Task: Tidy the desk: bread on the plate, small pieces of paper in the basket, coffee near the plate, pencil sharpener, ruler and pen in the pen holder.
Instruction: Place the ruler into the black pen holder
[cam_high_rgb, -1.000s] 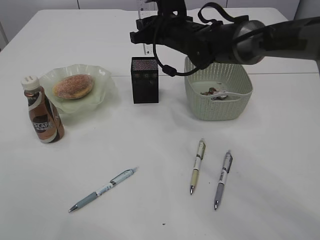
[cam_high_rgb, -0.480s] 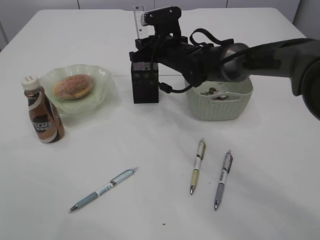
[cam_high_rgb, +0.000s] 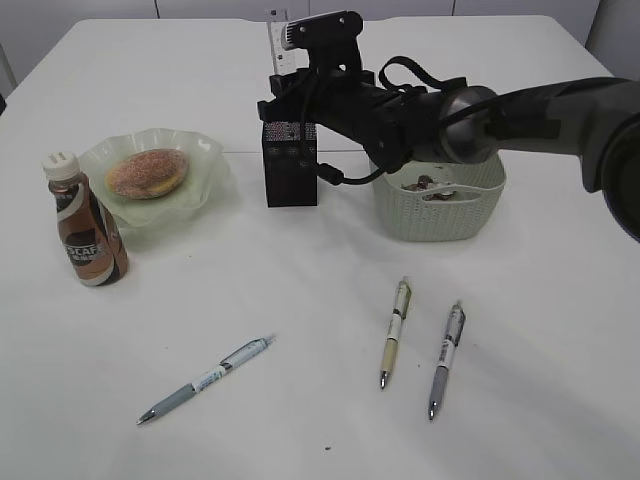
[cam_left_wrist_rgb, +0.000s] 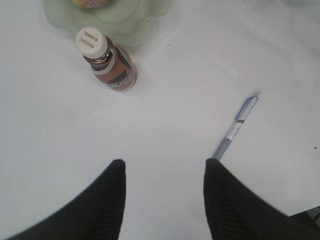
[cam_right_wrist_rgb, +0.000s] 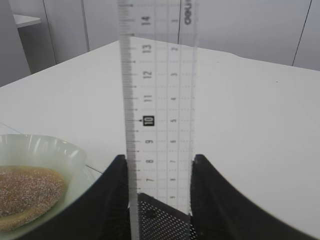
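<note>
The right gripper (cam_right_wrist_rgb: 156, 197) stood about half open with the ruler (cam_right_wrist_rgb: 156, 95) upright between its two black fingers (cam_right_wrist_rgb: 116, 200), the edges of the ruler lying against or just beside the pads; whether it was gripped or just let go the pictures did not settle. The ruler's long axis ran straight up and down, its lower end already inside the mouth of the black pen holder (cam_high_rgb: 290, 165) directly below the fingers, so I judge the next move turned on simply opening and lifting clear. The right arm reached in from the right side, low and nearly level, across the top of the basket (cam_high_rgb: 438, 215). The left gripper (cam_left_wrist_rgb: 162, 192) hovered half open and empty over bare desk (cam_high_rgb: 300, 420), with a pen (cam_left_wrist_rgb: 236, 127) just ahead to its right and the coffee (cam_left_wrist_rgb: 107, 67) beyond, beside the plate (cam_high_rgb: 205, 170) holding the bread (cam_high_rgb: 147, 172). Two more pens (cam_high_rgb: 395, 330) lay nearer the right arm.
</note>
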